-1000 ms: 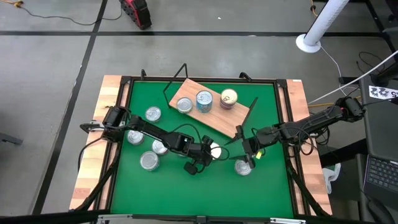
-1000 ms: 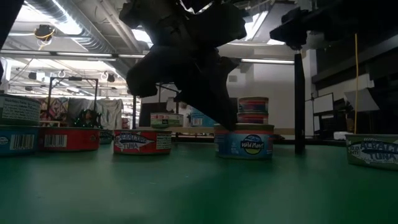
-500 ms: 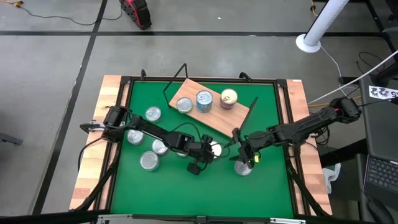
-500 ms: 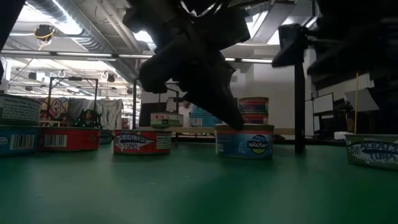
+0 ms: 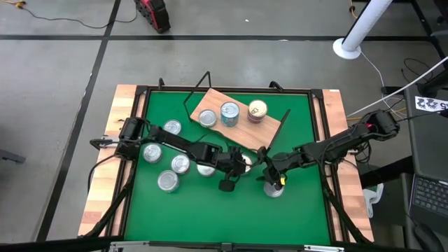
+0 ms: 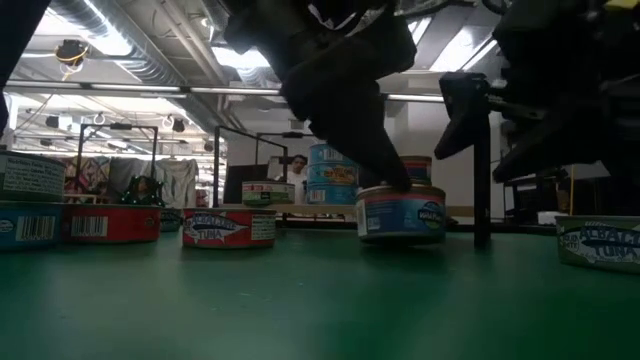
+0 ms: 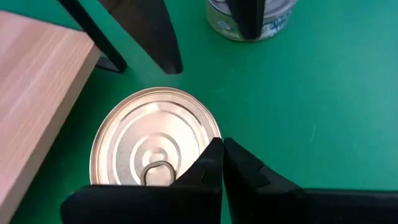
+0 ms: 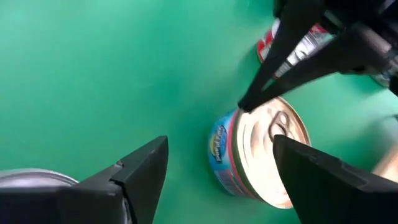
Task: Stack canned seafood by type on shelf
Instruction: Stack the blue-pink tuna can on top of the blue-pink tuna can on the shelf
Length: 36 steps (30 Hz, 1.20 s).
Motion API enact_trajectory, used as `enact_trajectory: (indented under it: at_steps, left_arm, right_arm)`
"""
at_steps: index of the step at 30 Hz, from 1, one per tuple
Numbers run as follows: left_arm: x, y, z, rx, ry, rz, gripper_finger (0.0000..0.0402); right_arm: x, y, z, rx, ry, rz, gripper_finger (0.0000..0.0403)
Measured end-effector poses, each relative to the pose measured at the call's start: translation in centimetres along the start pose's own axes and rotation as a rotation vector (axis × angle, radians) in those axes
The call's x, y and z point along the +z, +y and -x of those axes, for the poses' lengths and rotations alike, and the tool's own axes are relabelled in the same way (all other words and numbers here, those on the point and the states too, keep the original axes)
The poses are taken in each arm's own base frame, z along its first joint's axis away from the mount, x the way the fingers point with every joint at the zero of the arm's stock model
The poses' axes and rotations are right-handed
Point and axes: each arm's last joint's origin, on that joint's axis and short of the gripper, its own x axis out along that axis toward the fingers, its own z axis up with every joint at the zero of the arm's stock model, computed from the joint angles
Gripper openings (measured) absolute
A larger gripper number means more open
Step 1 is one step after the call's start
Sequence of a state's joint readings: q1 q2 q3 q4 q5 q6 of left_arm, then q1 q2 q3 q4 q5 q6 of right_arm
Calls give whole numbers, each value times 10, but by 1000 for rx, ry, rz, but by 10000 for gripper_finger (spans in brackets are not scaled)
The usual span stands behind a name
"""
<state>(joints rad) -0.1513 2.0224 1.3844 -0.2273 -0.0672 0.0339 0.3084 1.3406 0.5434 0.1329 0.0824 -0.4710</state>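
A silver-lidded tin with a blue label (image 6: 400, 212) hangs tilted from my left gripper just over the green mat next to the wooden shelf's (image 5: 234, 124) near end. My left gripper (image 7: 221, 144) is shut, its tips at that tin's (image 7: 155, 149) rim. My right gripper (image 8: 221, 142) is open, just to the tin's (image 8: 261, 152) right and facing it, touching nothing. In the high view the left gripper (image 5: 234, 170) and right gripper (image 5: 267, 168) flank the tin (image 5: 245, 162). The shelf carries two silver tins (image 5: 207, 117) (image 5: 229, 112) and a gold-topped stack (image 5: 257, 110). My left gripper pinches the tin lid's rim (image 7: 211, 134) between its fingertips, on the side away from the shelf. The fingers come slanting down from the table's left. The tin is tilted, with its base off the mat.
Several loose tins lie on the mat's left part (image 5: 171, 128) (image 5: 152, 152) (image 5: 168, 182). Another tin (image 5: 273, 189) sits just near of the right gripper. The shelf's black wire supports (image 5: 276, 136) stand close to both grippers. The near middle of the mat (image 5: 224, 217) is bare.
The left gripper has moved toward the table's right, and the blue-labelled tin in its tips has tilted up and moved a little that way. The right gripper has moved down toward that tin.
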Motion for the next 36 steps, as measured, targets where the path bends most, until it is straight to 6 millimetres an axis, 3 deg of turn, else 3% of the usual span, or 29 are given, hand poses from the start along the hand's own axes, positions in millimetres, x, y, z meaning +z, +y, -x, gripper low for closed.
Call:
enact_trajectory:
  at_steps: [27, 36]
  left_arm:
    - [12, 8, 2, -20, -110, 348, 0]
    - [13, 20, 2, -28, -129, 512, 0]
  right_arm:
    - [-2, -1, -2, -56, 38, 14, 287]
    - [-3, -1, -2, -76, 56, 16, 287]
